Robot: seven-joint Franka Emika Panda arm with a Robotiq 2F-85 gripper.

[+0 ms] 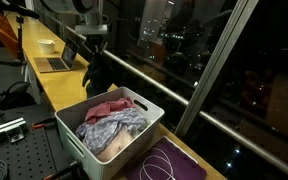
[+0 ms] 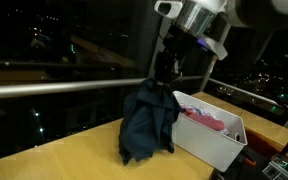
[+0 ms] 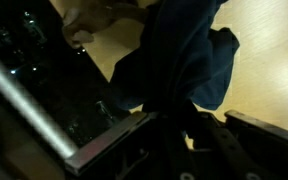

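The gripper [image 2: 169, 73] is clenched on the top of a dark blue garment [image 2: 149, 122], pinching a bunched peak of cloth, and the rest drapes straight down toward 6 o'clock. In the wrist view the same garment [image 3: 184, 60] spills away from the fingers over the pale wood. In an exterior view its lower folds seem to reach the wooden table [image 2: 54, 155], though whether they rest there or only brush it cannot be told. The white bin [image 2: 212, 142] stands just beside the cloth, at about 4 o'clock from the gripper, and a pink cloth [image 2: 206, 120] shows inside it. From the opposite side, the bin [image 1: 76, 142] also holds a grey patterned cloth [image 1: 112, 124] heaped against the pink one. The garment [image 1: 99, 75] hangs beyond the bin's far end, at about 12 o'clock from it. Judging by how things lie, the dark piece is gripped, raised and outside the bin but not set down or let go, while the other cloths are inside. Farther off, a laptop [image 1: 56, 62] sits on the table at about 9 o'clock from the gripper.
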